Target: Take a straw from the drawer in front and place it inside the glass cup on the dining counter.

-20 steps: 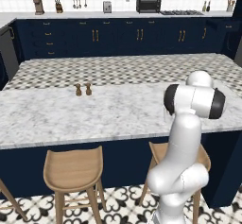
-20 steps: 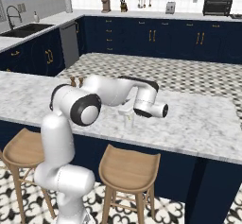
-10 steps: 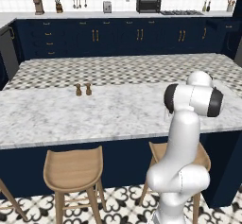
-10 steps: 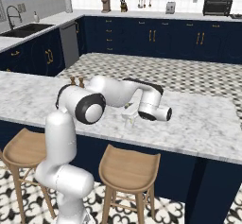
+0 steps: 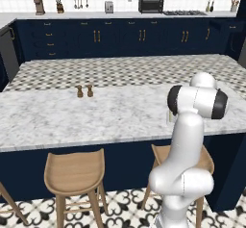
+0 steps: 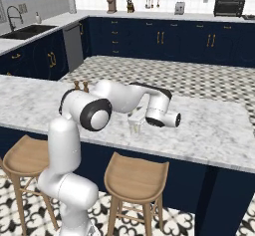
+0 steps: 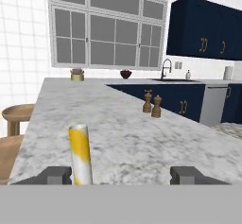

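My gripper [image 6: 137, 116] reaches out low over the dining counter [image 6: 209, 125], just above the small clear glass cup [image 6: 135, 127]. In the hand view the gripper [image 7: 121, 175] is open, its fingertips [image 7: 56, 175] far apart. The straw [image 7: 80, 154], pale yellow and white, stands upright just inside the left fingertip, free of the right one. Its lower end is hidden. In the left base view a sliver of the glass cup [image 5: 169, 117] shows left of the arm. Whether the straw rests in the cup I cannot tell. The drawer is out of view.
Two brown shakers [image 5: 84, 91] [image 7: 152, 104] stand further along the counter [image 5: 96, 119]. Round wooden stools [image 5: 74, 171] [image 6: 134, 177] sit under its near edge, with another [image 6: 25, 158] to the left. Navy cabinets and a worktop line the far wall.
The jaws have opened from shut and no longer pinch the straw. The arm and hand have barely moved.
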Robot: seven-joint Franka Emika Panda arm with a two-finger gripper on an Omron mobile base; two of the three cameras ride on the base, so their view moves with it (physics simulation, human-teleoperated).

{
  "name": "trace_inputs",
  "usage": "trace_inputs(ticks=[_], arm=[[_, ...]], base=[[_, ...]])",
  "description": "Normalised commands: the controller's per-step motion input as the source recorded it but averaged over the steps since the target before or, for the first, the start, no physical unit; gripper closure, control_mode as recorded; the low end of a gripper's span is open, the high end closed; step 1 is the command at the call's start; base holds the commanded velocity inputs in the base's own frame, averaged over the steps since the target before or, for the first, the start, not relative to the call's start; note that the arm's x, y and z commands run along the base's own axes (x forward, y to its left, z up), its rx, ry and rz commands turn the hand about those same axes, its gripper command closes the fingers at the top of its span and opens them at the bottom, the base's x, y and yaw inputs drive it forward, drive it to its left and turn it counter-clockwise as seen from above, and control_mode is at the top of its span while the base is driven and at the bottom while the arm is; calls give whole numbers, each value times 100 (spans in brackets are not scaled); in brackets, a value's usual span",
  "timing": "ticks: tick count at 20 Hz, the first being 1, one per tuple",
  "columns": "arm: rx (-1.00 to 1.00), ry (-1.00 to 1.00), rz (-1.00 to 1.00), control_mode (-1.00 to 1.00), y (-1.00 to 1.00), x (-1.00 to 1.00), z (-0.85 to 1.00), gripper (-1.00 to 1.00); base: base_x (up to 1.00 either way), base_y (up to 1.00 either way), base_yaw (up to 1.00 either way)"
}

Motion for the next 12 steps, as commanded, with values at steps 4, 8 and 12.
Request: trace_inputs(ticks=[4,8,12], arm=[[0,0,0,-100,0,0,34,-100],[0,0,-2,-100,-1,-23,98,-100],[-10,0,-1,-100,8,-43,100,-100]], base=[[0,0,0],[0,0,0],[0,0,0]])
